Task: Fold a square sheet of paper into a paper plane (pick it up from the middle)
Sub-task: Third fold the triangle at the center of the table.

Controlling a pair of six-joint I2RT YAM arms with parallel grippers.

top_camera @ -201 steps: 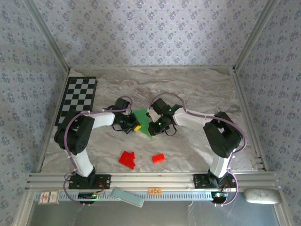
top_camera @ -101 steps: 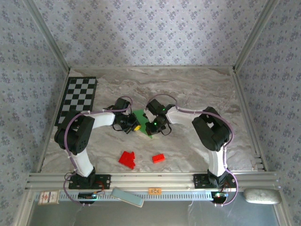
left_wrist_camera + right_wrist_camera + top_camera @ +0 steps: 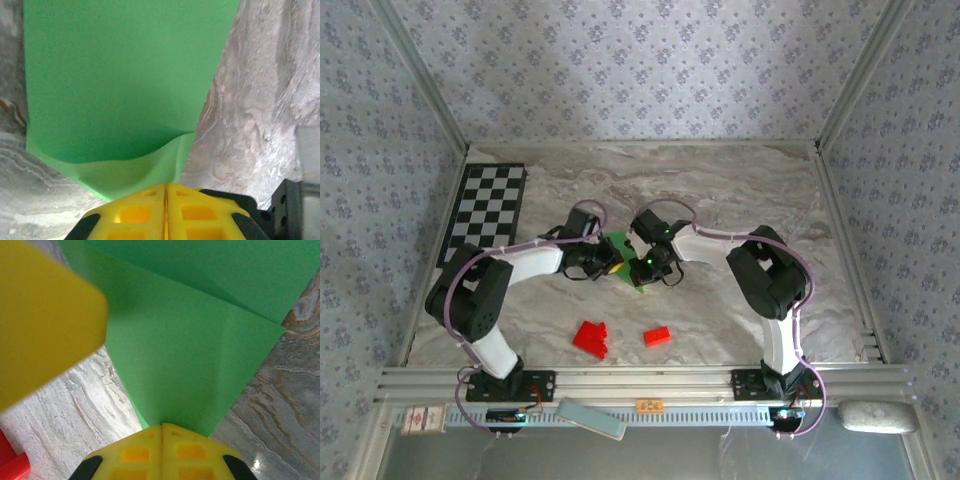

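The square sheet of paper (image 3: 619,246) is bright green and folded into a creased, pointed shape at the table's middle, held between both arms. My left gripper (image 3: 610,266) is at its left side and my right gripper (image 3: 642,268) at its right. In the left wrist view the yellow fingers (image 3: 165,186) are pressed together on the paper's near edge, and a lower layer of the paper (image 3: 120,75) curls up there. In the right wrist view the right gripper (image 3: 161,427) is shut on the narrow end of the paper (image 3: 190,365). A blurred yellow left finger (image 3: 45,315) sits close by.
Two red blocks (image 3: 590,338) (image 3: 657,336) lie nearer the front. A black-and-white checkered board (image 3: 485,210) lies at the back left. Patterned walls enclose the marble table (image 3: 750,190), and a metal rail (image 3: 640,380) runs along the front edge.
The right arm has swung left and drawn its gripper in against the paper. The left arm's elbow has dropped outward, its gripper shifting slightly right. The paper looks narrower.
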